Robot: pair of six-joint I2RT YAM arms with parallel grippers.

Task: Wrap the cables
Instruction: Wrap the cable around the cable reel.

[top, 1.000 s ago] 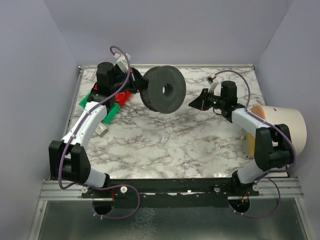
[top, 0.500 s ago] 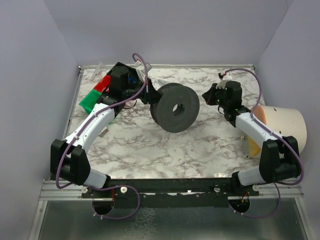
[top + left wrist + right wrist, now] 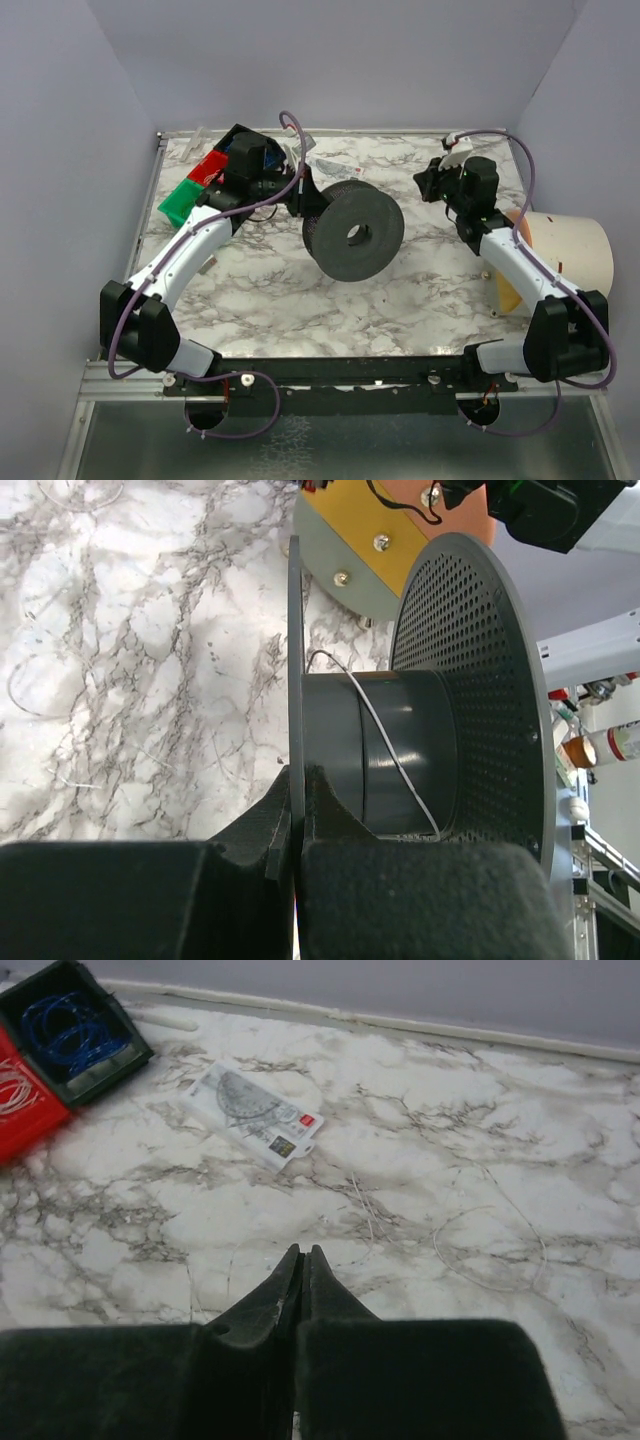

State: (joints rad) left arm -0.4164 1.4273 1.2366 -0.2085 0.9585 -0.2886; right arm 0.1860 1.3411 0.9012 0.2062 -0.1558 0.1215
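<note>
left gripper (image 3: 299, 785) clamping flange (image 3: 295, 660) of spool (image 3: 355, 235), holding it over tabletop (image 3: 420, 290) centre, axis horizontal. pale cable strand (image 3: 385, 745) crossing hub (image 3: 335, 740) (mostly bare). right gripper (image 3: 303, 1260) pinched closed, empty, hovering far-right; spool held to its left.

Looking at my feed: marble table (image 3: 270, 290) has a red bin (image 3: 207, 167) and green bin (image 3: 180, 200) side by side far left, a black bin of blue cable (image 3: 75, 1030) touching the red one, then a packaged protractor (image 3: 255, 1112) and loose thin white wire (image 3: 541, 1243) further right
</note>
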